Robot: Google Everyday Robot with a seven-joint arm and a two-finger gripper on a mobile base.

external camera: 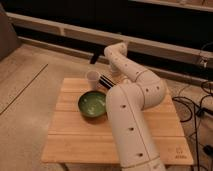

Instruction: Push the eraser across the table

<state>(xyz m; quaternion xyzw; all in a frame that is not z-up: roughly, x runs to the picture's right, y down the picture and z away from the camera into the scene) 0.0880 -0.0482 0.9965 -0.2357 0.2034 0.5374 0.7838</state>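
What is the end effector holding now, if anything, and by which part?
It cannot be told. The end effector hangs above the table's far edge, just right of the white cup; the eraser is up at the gripper, beside the cup.

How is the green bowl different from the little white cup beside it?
The green bowl is wide, shallow and dark green; the white cup is narrow, taller for its width, and pale. The bowl sits nearer the table's middle, the cup by the far edge. Both stand upright. The gripper hangs just right of the cup.

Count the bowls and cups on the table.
2. A green bowl sits mid-table, left of the arm; a small pale cup stands behind it near the far edge, beside the eraser. The end effector hangs just right of the cup. The arm may hide more.
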